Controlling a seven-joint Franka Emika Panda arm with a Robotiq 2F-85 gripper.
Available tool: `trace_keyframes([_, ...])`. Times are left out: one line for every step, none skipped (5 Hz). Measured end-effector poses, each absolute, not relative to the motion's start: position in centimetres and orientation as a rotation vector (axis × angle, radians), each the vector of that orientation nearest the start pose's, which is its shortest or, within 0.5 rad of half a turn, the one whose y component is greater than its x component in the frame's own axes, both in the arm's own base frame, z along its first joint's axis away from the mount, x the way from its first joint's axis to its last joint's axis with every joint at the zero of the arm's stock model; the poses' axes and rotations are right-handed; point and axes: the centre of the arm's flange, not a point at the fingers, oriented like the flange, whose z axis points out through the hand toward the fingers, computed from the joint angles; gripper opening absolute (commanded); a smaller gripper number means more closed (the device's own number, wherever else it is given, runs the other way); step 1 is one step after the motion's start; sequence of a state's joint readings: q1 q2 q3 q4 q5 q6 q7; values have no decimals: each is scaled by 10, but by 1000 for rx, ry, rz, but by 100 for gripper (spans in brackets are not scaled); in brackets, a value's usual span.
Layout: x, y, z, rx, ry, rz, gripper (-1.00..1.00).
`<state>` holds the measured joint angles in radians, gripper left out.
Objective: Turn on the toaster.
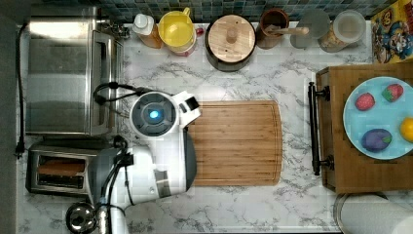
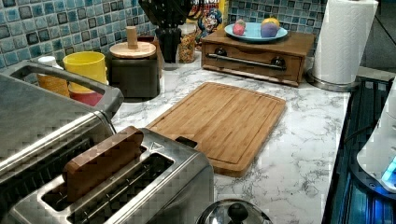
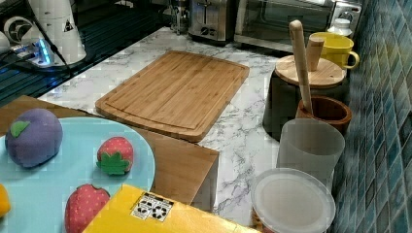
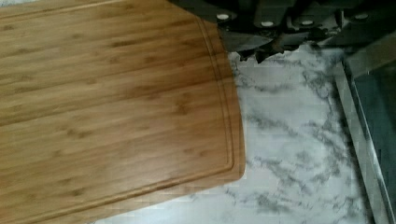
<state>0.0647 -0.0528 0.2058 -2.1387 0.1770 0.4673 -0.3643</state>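
The toaster [image 1: 57, 168] is a small brushed-steel box at the top view's lower left, just below the big steel toaster oven [image 1: 68, 73]. A brown slice [image 2: 102, 162] stands up out of one of the toaster's [image 2: 154, 186] two long slots. In the right view the toaster [image 3: 212, 18] stands at the far end of the counter, its end face turned toward the cutting board. My white arm [image 1: 156, 119] hangs over the counter between the toaster oven and the cutting board. My gripper's [image 4: 275, 25] dark body hovers above the board's corner and the marble beside it, apart from the toaster.
A bamboo cutting board [image 1: 236, 142] lies mid-counter. A yellow mug [image 1: 177, 30], a lidded black pot [image 1: 230, 41] and jars line the tiled back wall. A wooden box [image 1: 341, 161] carries a blue plate of toy fruit. A paper towel roll [image 2: 343, 39] and a steel lid [image 1: 80, 218] stand at the counter's edges.
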Motion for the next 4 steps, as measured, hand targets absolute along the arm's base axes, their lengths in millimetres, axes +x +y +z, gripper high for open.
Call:
trace_keyframes([485,181,417,-3019,260,169,-100])
trace_keyframes([467,201,415,-3024,171,186,-100])
trace_keyframes([443,213,427,-3011,112,188,-100])
trace_keyframes([426,227,453,-2991,40,107,-100])
